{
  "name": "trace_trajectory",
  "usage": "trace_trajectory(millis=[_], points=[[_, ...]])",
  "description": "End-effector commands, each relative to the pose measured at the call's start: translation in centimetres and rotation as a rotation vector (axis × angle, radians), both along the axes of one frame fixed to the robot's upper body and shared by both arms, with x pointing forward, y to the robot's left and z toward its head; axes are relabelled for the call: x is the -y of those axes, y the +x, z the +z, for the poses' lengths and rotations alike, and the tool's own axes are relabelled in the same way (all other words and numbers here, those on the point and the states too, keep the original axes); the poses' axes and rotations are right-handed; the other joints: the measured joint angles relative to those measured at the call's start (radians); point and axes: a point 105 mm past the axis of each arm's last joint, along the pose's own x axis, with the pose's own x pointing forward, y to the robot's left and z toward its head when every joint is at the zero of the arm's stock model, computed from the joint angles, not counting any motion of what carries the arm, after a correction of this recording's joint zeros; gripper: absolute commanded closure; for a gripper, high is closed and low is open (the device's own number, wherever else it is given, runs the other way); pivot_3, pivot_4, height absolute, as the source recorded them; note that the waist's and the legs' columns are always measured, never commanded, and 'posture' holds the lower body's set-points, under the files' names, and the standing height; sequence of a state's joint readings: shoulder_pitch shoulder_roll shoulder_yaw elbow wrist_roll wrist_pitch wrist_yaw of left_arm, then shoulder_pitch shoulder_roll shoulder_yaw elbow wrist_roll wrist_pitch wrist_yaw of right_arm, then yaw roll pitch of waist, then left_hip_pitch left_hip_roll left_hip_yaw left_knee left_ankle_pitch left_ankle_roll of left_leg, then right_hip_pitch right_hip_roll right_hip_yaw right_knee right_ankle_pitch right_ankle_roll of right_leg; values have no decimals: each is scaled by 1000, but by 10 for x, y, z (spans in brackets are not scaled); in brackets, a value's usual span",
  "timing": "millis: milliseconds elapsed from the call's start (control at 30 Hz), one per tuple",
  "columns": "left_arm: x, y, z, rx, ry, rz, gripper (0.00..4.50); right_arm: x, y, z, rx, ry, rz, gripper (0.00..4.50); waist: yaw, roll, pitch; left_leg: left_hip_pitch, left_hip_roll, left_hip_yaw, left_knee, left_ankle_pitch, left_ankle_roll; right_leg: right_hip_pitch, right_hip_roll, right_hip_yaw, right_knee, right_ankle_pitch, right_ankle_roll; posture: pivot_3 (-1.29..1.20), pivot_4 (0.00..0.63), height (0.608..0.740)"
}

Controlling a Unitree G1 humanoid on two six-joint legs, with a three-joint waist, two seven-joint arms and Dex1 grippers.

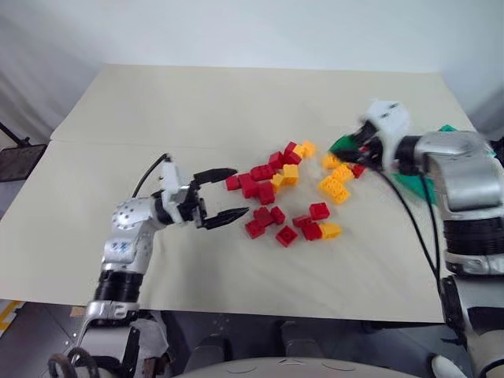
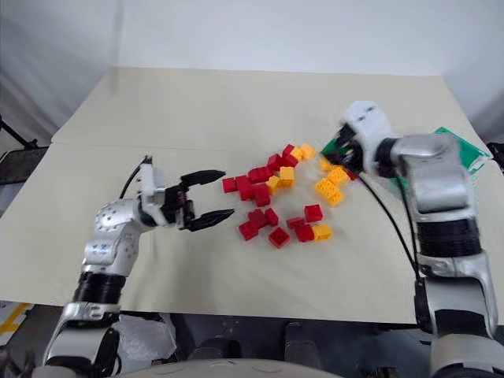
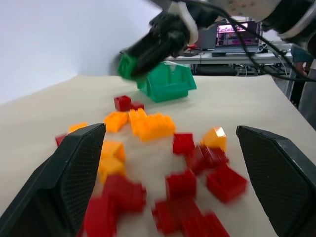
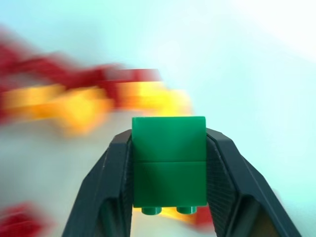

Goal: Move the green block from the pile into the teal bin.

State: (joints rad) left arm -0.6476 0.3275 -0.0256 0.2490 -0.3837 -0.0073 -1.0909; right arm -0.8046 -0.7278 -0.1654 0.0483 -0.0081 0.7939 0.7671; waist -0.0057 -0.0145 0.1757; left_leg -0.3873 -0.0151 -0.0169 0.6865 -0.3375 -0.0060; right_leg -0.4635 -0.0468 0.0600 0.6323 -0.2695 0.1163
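Green block pinched tight between my right gripper jaws | left gripper jaws wide, empty | teal bin drop left

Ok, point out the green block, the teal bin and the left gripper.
green block (image 4: 169,160): right wrist view, its front face.
teal bin (image 3: 168,84): left wrist view, its near wall.
left gripper (image 1: 236,192): left eye view, between its fingertips.
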Motion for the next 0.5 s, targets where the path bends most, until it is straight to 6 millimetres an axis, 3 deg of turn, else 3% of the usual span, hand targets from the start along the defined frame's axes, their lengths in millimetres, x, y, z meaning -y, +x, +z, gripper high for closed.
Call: trace_trajectory(millis=[33, 167, 333, 500], points=[[21, 11, 11, 42, 9, 7, 0, 48, -8, 18, 132, 35, -246, 3004, 5, 0, 0, 0, -1, 1, 0, 0, 0, 0, 0, 0, 0, 0, 0, 0, 150, 740], [46, 23, 20, 41, -10, 12, 0, 85, -1, 6, 166, 39, -416, 3004, -1, 0, 0, 2, -2, 5, 0, 1, 2, 0, 0, 3, 3, 1, 1, 0, 150, 740], [71, 36, 24, 28, 3, 32, 0, 113, 19, -17, 152, 40, -518, 3004, -1, 0, 0, 3, -5, 6, 0, 5, 4, 0, 0, 5, 5, 2, 3, 0, 150, 740], [79, 38, 27, 42, 1, 34, 0, 126, 29, -35, 125, 44, -568, 3004, -5, 0, 0, 4, -6, 9, -1, 7, 5, 0, 0, 10, 5, 4, 5, 0, 150, 740]])
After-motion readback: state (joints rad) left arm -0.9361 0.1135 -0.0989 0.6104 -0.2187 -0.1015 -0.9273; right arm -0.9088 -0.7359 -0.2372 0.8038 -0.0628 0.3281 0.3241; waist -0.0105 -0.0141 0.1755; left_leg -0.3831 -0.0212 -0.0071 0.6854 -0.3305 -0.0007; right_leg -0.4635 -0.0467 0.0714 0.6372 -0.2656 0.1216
